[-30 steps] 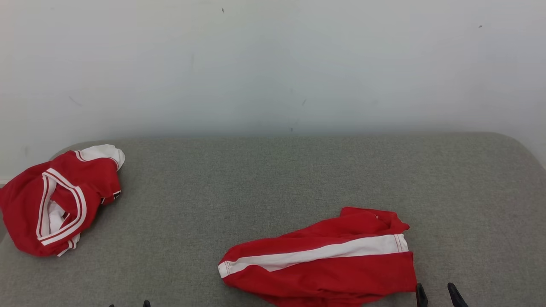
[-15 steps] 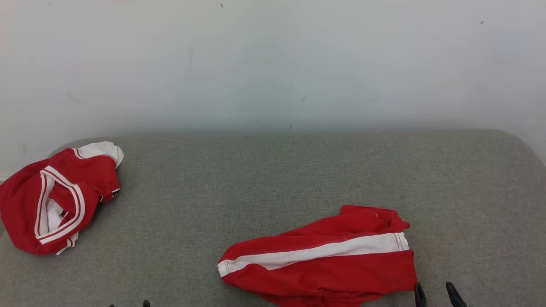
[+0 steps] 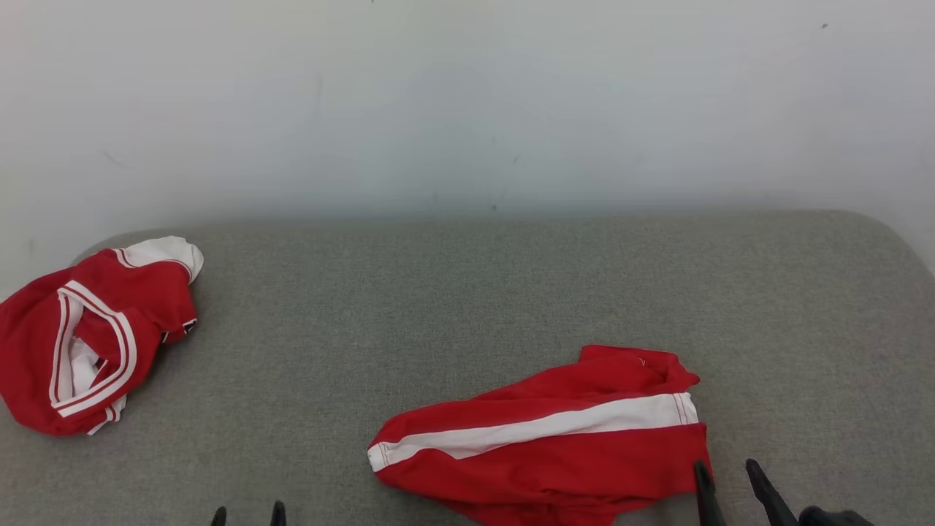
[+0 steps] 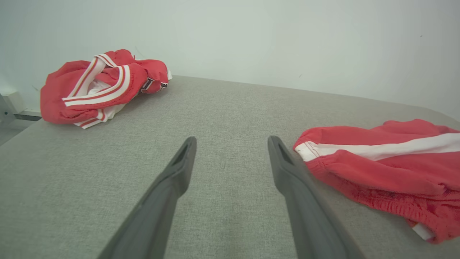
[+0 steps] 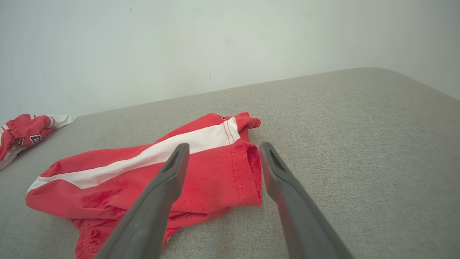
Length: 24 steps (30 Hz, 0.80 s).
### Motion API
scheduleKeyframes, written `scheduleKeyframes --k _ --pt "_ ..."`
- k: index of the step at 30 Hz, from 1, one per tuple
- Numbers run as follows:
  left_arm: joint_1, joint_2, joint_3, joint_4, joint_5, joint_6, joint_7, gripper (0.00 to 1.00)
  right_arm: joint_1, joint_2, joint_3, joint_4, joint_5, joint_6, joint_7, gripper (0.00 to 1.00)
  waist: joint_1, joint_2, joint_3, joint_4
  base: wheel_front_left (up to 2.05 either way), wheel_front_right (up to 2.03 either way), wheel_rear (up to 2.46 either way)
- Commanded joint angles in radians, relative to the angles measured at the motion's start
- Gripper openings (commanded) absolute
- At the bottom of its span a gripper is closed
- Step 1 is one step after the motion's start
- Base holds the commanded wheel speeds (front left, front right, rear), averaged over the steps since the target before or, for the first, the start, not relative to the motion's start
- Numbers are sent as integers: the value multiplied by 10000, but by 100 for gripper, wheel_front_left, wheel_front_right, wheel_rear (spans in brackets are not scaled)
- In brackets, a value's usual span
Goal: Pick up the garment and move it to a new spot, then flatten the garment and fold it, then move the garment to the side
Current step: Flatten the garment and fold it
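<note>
A red garment (image 3: 555, 456) with a white side stripe lies crumpled on the grey fabric surface (image 3: 467, 307), near the front and right of centre. My right gripper (image 3: 727, 475) is open at the garment's right hem. In the right wrist view the right gripper (image 5: 223, 147) hovers over the hem of the garment (image 5: 143, 172), its fingers straddling the edge with nothing held. My left gripper (image 3: 248, 513) is open at the bottom edge, left of the garment. In the left wrist view the left gripper (image 4: 231, 142) sits over bare fabric, with the garment (image 4: 388, 165) to its right.
A second red-and-white garment (image 3: 80, 336) lies bunched at the surface's far left corner, also in the left wrist view (image 4: 100, 86) and the right wrist view (image 5: 21, 133). A pale wall (image 3: 467, 109) stands right behind the surface. The surface's right corner is rounded.
Both grippers have come forward, further into the head view. The right one has also shifted left to the garment's right hem. The camera has tilted slightly. Both garments lie as before.
</note>
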Motion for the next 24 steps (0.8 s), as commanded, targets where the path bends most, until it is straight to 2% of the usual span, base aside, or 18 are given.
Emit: scheduleKeyframes --k 1,5,15,19,24 --pt "-199 -20 -86 116 -78 -32 -33 100 -163 -1 62 -55 77 -22 217 100 0 -1 83 -42 0 0 0" --pt "-907 -12 -744 1145 -390 -91 240 100 -753 -75 164 -191 333 -22 1798 100 0 -1 268 -110 0 0 0" --pt "-2881 -11 -1747 2179 -1525 -103 3209 100 -2237 -48 -278 -766 66 -22 5430 100 0 -1 739 -170 0 0 0" --pt "-3304 -11 -1970 2330 -1906 -39 3867 100 -2622 -34 -355 -870 -132 -22 6242 100 0 -1 906 -224 0 0 0" --pt "-3657 -11 -2077 2464 -2172 128 4207 100 -2952 -23 -416 -846 -340 -22 6872 100 0 -1 1054 -267 0 0 0"
